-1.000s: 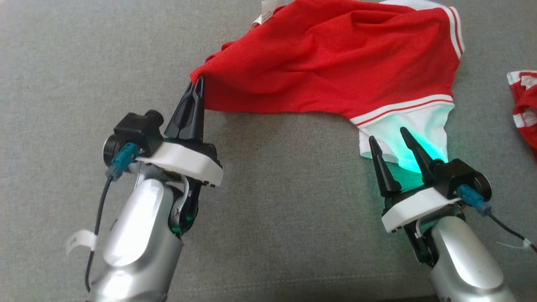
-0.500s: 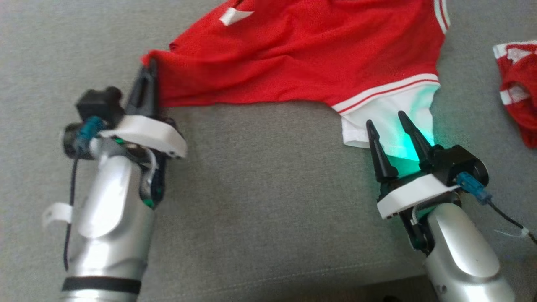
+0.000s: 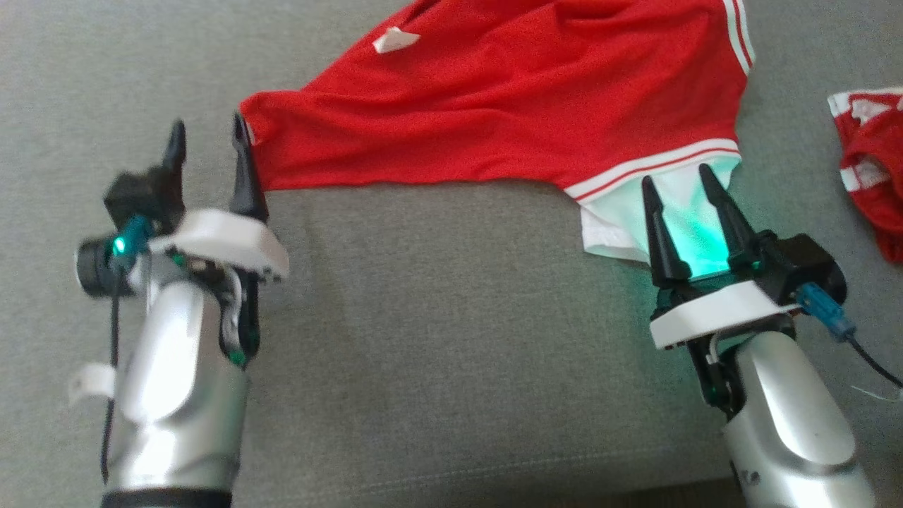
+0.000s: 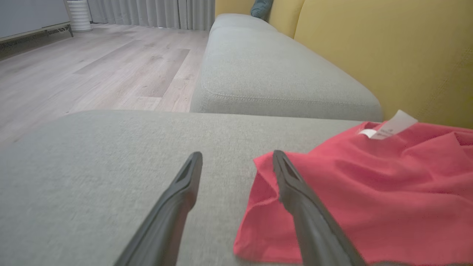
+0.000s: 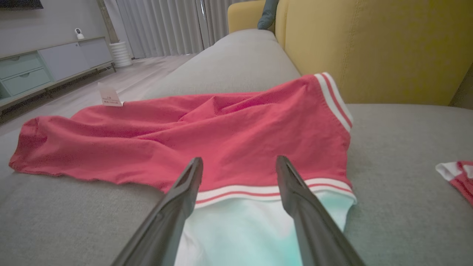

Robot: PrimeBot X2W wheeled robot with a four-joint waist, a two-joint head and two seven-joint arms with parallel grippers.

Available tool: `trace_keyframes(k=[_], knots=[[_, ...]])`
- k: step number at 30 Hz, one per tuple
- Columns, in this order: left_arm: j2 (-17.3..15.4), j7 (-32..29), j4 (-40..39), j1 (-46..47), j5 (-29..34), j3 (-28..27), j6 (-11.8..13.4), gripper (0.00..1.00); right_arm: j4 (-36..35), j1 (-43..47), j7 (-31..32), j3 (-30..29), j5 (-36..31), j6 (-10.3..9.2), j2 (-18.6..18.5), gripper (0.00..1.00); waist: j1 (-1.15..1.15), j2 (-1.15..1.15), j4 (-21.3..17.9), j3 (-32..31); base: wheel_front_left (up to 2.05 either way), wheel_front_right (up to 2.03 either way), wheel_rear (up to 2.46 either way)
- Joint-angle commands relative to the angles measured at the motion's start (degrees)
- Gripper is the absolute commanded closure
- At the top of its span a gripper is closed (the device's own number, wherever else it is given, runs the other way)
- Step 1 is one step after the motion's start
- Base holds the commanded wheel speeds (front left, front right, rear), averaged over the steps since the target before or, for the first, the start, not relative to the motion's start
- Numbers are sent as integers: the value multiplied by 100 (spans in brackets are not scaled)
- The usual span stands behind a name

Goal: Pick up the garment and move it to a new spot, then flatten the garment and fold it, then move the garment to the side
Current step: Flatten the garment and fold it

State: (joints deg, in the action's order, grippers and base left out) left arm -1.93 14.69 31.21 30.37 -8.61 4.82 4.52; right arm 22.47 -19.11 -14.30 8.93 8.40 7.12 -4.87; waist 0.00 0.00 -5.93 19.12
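Cushion [image 3: 437, 339], left end effector [image 3: 207, 125] spread beside garment [image 3: 494, 106]

I'm looking down on a grey fabric seat cushion [image 3: 451, 367], with a crumpled red-and-white cloth [image 3: 871, 183] lying at its right edge. From lower down I can see a yellow backrest [image 5: 369, 48] rising behind the seat, a second grey cushion [image 4: 273, 74] further along, and a teal pillow [image 4: 261, 7] at the far end. Beyond that there's pale wooden floor [image 4: 92, 70], grey curtains [image 5: 162, 26], a white ribbed cylinder [image 5: 120, 53] standing by them, and a low sideboard [image 5: 37, 70] with a small white device [image 5: 78, 33] on top.
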Motion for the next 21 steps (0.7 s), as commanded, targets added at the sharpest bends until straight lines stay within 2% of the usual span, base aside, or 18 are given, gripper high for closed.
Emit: trace_keyframes(k=[1, 11, 16, 21], knots=[[-107, 31, -204, -146, 45, -126, 21, 0, -212, 94, -70, 35, -64, 36, 65, 0, 0, 0, 135, -151, 0, 0, 0], [-96, 31, -924, -1201, 30, 378, 220, 0, -226, 465, -70, -617, -294, 36, 192, 0, 0, 0, 516, -719, 0, 0, 0], [-96, 31, -1204, -1612, 49, 430, 349, 0, -122, 655, -70, -679, -140, 36, 197, 0, 0, 0, 621, -992, 0, 0, 0], [-96, 31, -1271, -1989, 87, 353, 371, 0, 9, 826, -70, -693, -91, 36, 198, 0, 0, 0, 646, -1265, 0, 0, 0]])
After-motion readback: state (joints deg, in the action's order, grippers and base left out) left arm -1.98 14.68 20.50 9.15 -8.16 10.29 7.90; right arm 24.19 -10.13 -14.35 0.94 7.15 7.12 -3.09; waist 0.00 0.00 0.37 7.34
